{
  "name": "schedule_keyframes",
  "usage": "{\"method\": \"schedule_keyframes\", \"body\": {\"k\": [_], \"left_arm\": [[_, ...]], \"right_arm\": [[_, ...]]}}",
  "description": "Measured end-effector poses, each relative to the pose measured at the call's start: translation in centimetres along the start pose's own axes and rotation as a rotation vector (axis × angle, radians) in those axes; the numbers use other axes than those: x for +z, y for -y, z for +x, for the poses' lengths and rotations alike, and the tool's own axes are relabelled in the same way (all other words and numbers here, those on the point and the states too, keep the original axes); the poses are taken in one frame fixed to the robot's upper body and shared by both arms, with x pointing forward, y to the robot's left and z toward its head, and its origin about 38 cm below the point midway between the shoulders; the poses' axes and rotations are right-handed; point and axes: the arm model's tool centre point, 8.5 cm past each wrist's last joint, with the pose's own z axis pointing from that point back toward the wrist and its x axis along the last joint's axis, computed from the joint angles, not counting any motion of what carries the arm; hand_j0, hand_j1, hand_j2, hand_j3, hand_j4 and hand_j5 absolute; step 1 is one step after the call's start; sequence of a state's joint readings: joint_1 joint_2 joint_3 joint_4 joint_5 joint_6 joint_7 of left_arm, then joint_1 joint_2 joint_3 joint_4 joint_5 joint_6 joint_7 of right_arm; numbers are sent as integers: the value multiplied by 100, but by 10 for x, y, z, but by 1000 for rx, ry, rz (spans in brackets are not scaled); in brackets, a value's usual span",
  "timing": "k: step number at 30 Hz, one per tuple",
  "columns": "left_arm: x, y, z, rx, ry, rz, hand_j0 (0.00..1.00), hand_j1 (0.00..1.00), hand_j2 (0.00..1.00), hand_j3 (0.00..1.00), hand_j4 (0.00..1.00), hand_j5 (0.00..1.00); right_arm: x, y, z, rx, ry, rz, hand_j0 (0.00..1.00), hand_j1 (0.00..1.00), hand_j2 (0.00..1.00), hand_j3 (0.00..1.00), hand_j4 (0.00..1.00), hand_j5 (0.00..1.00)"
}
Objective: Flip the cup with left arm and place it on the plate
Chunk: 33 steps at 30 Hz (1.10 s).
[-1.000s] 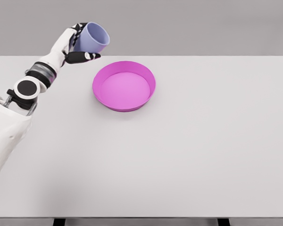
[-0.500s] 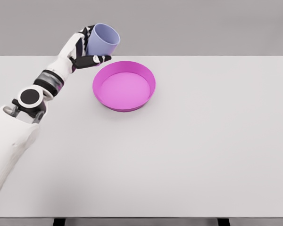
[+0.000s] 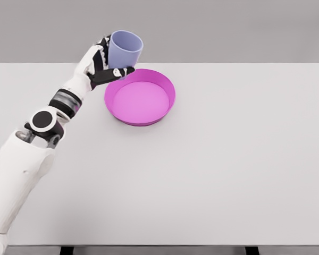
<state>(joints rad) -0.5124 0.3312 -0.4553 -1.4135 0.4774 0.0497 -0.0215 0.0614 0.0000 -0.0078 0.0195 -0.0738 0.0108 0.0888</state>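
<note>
White table (image 3: 228, 175): left hand (image 3: 103, 66) grips the lavender cup (image 3: 124, 50), seemingly upright, above the magenta plate's (image 3: 140, 97) far-left rim.

The left hand (image 3: 103, 65) covers the lower left side of the cup (image 3: 125, 49), so the cup's base cannot be made out. The cup in turn hides a short stretch of the plate (image 3: 140, 96) rim (its far left part). The left arm's shoulder runs off the lower left corner.

The cup (image 3: 125, 49) sits within the fingers (image 3: 110, 74); right of them, seemingly lower, the plate (image 3: 140, 96) lies on the bench (image 3: 228, 159).
</note>
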Motion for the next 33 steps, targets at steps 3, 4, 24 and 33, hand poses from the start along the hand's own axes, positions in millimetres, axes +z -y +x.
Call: {"method": "schedule_keyframes", "body": {"k": [3, 4, 24, 33], "left_arm": [[4, 1, -4, 24, 5, 7, 78, 78, 78, 78, 78, 78], [4, 1, -4, 29, 9, 8, 78, 78, 78, 78, 78, 78], [9, 14, -14, 90, 28, 17, 90, 90, 90, 90, 90, 90], [9, 14, -14, 92, 35, 17, 100, 100, 100, 100, 100, 100]], "right_arm": [[0, 0, 0, 0, 0, 0, 100, 100, 100, 100, 100, 100], [0, 0, 0, 0, 0, 0, 100, 100, 100, 100, 100, 100], [0, 0, 0, 0, 0, 0, 100, 100, 100, 100, 100, 100], [0, 0, 0, 0, 0, 0, 100, 100, 100, 100, 100, 100]]}}
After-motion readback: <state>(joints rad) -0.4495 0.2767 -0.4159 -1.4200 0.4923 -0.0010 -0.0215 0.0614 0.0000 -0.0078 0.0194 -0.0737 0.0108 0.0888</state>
